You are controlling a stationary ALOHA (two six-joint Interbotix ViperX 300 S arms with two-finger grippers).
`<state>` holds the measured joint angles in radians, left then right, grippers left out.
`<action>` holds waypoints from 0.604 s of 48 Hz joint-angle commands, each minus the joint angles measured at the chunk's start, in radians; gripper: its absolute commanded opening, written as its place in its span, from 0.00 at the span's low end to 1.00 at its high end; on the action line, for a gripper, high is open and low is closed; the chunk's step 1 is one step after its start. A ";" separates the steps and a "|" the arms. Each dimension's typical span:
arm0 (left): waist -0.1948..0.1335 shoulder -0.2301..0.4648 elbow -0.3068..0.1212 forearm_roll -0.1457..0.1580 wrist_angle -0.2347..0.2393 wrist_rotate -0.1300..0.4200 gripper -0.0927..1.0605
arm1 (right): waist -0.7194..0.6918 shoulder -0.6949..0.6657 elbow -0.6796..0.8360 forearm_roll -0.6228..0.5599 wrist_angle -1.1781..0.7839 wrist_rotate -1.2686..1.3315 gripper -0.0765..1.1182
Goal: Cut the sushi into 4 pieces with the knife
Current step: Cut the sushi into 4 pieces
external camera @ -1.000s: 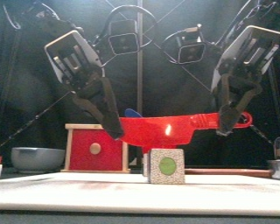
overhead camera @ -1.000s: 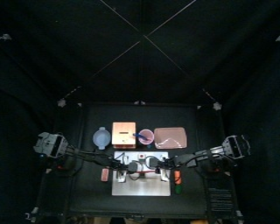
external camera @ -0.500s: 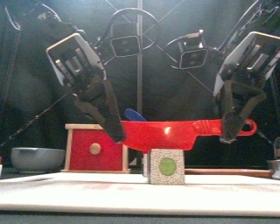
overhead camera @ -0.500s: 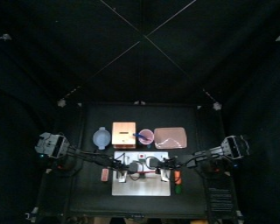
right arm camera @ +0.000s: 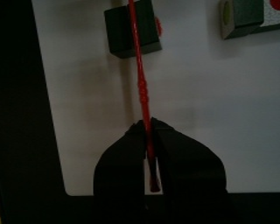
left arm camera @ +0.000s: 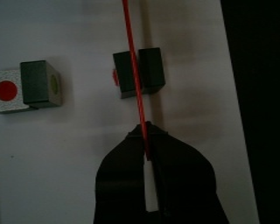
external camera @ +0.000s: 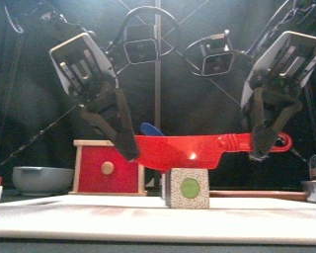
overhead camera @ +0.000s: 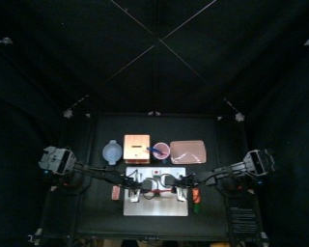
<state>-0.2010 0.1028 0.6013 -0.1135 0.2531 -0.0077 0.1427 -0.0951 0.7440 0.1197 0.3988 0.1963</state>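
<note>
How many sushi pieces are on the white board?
3. One sushi piece lies under the red knife; the other two sushi pieces lie together beside it, apart, all on the white board. More may be hidden.

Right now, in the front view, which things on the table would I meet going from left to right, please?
In order: blue-grey bowl → wooden box with red drawer front → sushi piece.

Top view: items on the white cutting board [overhead camera: 157,205] are too small to identify. Front view: the left gripper [external camera: 129,152] and right gripper [external camera: 261,152] cover the blade tip and part of the handle of the red knife [external camera: 200,148]. A sushi piece [left arm camera: 24,85] in the left wrist view and a sushi piece [right arm camera: 257,16] in the right wrist view are cut off at the picture's edge; whether they are one piece cannot be determined.
</note>
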 commanded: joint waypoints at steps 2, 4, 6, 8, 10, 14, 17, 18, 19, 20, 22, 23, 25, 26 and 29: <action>-0.018 0.000 -0.005 -0.005 0.005 0.002 0.34 | 0.005 -0.008 -0.014 0.005 -0.002 0.003 0.19; -0.018 0.000 -0.006 -0.008 0.005 0.003 0.34 | 0.006 -0.005 -0.014 0.006 -0.002 0.003 0.19; -0.018 0.000 -0.006 -0.009 0.005 0.003 0.34 | 0.008 -0.002 -0.014 0.011 0.000 0.003 0.19; -0.020 0.002 -0.006 -0.012 0.005 0.003 0.34 | 0.008 0.002 -0.012 0.012 -0.002 0.003 0.19; -0.020 0.000 -0.005 -0.014 0.006 0.003 0.34 | 0.008 0.002 -0.012 0.012 -0.002 0.003 0.19; -0.020 0.000 -0.005 -0.014 0.008 0.003 0.34 | 0.008 0.006 -0.014 0.006 -0.002 0.003 0.19; -0.020 0.000 -0.005 -0.014 0.008 0.003 0.34 | 0.002 0.008 -0.014 0.000 -0.002 0.002 0.19; -0.020 0.000 -0.005 -0.014 0.008 0.003 0.34 | 0.002 0.008 -0.014 -0.002 -0.002 0.002 0.19; -0.020 0.000 -0.003 -0.014 0.008 0.003 0.34 | 0.002 0.008 -0.014 -0.006 -0.002 0.002 0.19; -0.020 0.002 -0.003 -0.014 0.008 0.003 0.34 | 0.000 0.008 -0.014 -0.008 -0.002 0.002 0.19; -0.020 0.002 0.000 -0.014 0.009 0.003 0.34 | 0.000 0.008 -0.012 -0.014 -0.002 0.002 0.19; -0.020 0.002 0.002 -0.014 0.009 0.002 0.34 | 0.000 0.008 -0.012 -0.015 -0.002 0.002 0.19; -0.020 0.003 0.003 -0.014 0.011 0.002 0.34 | 0.000 0.008 -0.009 -0.018 -0.002 0.002 0.19; -0.020 0.005 0.003 -0.014 0.011 0.002 0.34 | 0.000 0.008 -0.009 -0.020 -0.002 0.002 0.19; -0.020 0.011 0.002 -0.014 0.009 0.003 0.34 | -0.002 0.009 -0.006 -0.020 -0.002 0.002 0.19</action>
<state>-0.2132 0.1058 0.5998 -0.1289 0.2531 -0.0077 0.1549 -0.0782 0.7409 0.1043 0.3958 0.1963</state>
